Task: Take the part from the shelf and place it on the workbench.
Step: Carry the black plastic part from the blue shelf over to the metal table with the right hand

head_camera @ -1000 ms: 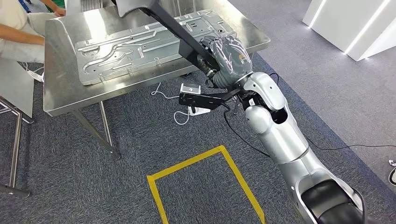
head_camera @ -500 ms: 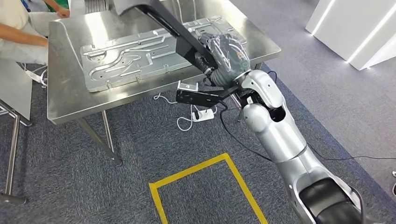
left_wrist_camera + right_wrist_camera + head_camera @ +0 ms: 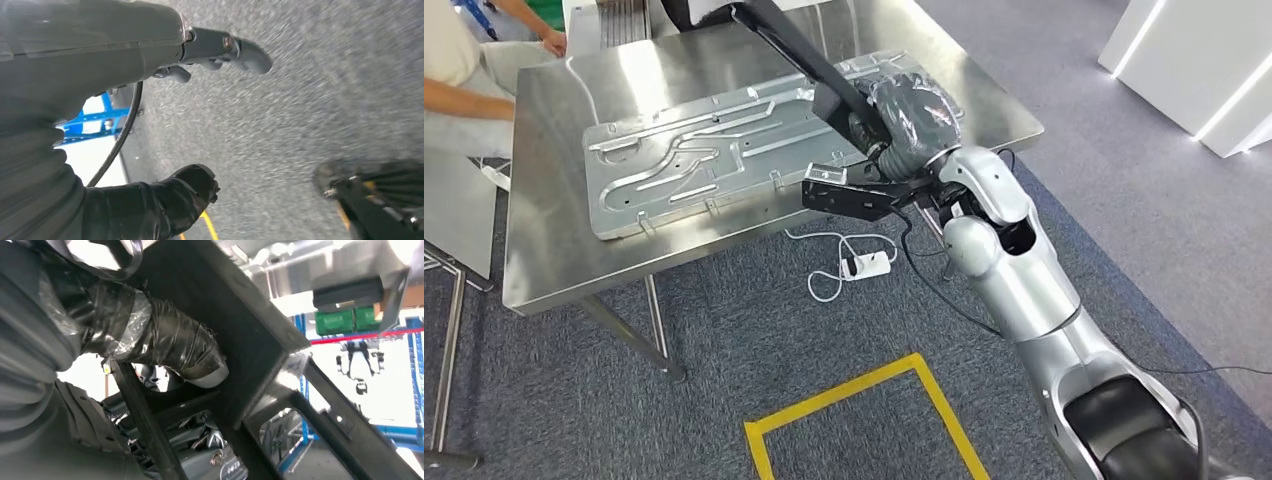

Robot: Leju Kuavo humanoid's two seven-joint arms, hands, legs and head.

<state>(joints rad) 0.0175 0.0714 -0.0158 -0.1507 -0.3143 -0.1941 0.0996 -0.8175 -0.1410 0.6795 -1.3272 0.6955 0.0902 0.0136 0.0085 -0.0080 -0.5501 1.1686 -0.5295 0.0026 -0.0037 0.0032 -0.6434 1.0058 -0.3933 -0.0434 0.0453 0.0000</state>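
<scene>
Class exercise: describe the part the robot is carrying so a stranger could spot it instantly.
Find the steel workbench with the embossed silver panel lying flat on it. Above its far right side, the right hand grips a long black bar: dark, angular and slanting in mid-air, unlike the flat panel.

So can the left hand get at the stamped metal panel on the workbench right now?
Probably not. The left hand hangs over grey carpet, holding nothing, away from the workbench. The stamped metal panel lies flat there, with the right hand gripping the black frame part above it.
</scene>
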